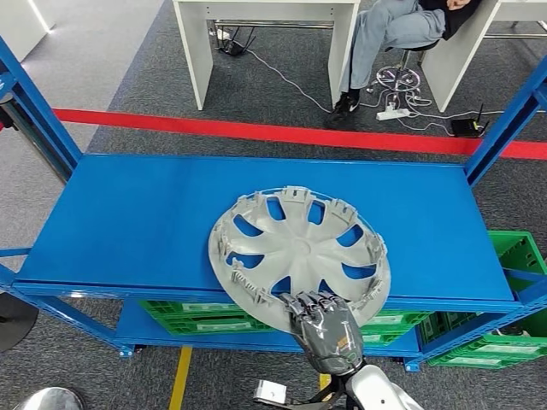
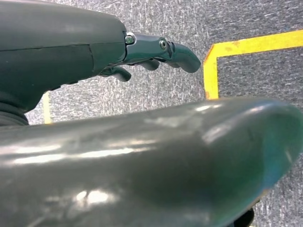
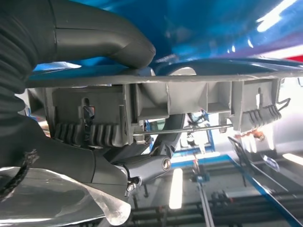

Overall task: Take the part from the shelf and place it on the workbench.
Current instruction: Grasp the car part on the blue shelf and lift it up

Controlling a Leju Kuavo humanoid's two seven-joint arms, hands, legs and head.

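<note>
Your right hand [image 1: 325, 329] grips the near rim of the grey wheel cover [image 1: 298, 248], which lies inner side up on the blue shelf [image 1: 129, 222], its near edge overhanging the front. The right wrist view shows the thumb [image 3: 107, 40] on one face of the rim and fingers [image 3: 143, 168] on the other. Squeeze firmly before lifting: the cover is wide and will likely sag away. Your left hand [image 2: 157, 49] hangs open above the floor, holding nothing.

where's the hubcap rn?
Head view: the grey plastic wheel cover lies on the blue shelf, right of centre, overhanging the front edge, where the right hand grips its near rim.
</note>
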